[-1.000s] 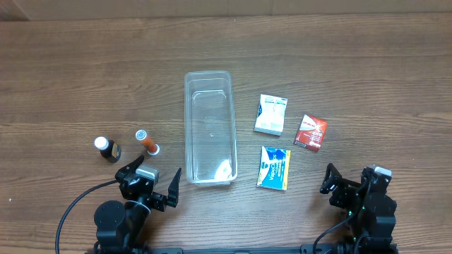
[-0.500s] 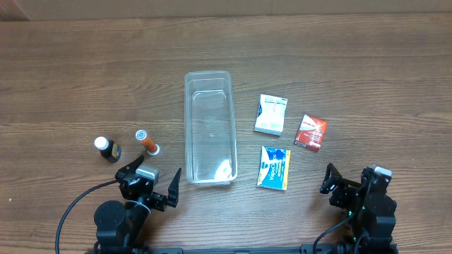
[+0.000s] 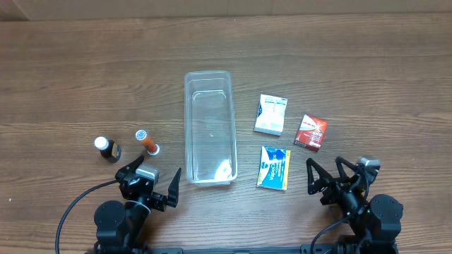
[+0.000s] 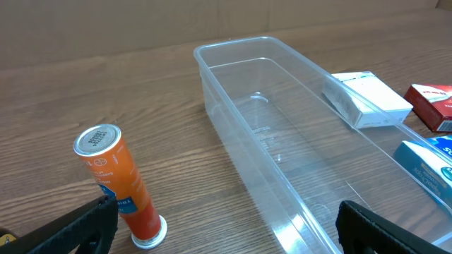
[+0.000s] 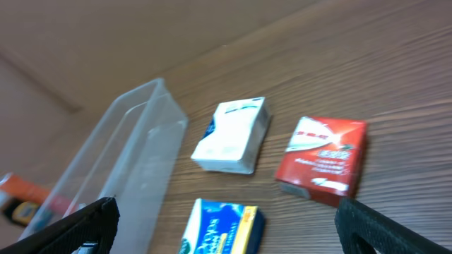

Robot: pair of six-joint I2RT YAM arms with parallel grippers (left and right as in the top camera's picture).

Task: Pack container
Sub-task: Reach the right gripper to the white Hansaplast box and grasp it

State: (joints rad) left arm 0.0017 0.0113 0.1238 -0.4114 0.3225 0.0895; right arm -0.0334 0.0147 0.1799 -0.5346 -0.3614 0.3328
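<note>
Container (image 3: 210, 127) is held by neither arm. It lies on the desk (image 3: 367, 63) ahead of both pairs of fingers, a little left of the middle, with its long side running away from the robot.

The left fingers (image 4: 70, 229) are wide apart and grip nothing. Just beyond one of them stands an orange tube (image 4: 120, 187), upright on its white base with a grey cap on top. Further out, between the two tips, the near end of the container begins. The right fingers (image 5: 70, 226) are also spread wide and hold nothing. Their view is somewhat blurred. Ahead of them lie a blue and yellow box (image 3: 274, 168), then a white box (image 3: 271, 114) and a red box (image 3: 311, 132). All three are flat on the desk, to the right of the container and not touching it.

To the left of the orange tube, near it but apart, stands a small dark bottle (image 3: 108, 149) with a white cap.

The desk is brown wood with a clear grain running across, and the grain shows through the container's floor. Beyond the far edge of the desk there is a pale strip (image 3: 212, 5). In the left wrist view, a plain tan surface (image 4: 106, 25) rises behind the desk.
</note>
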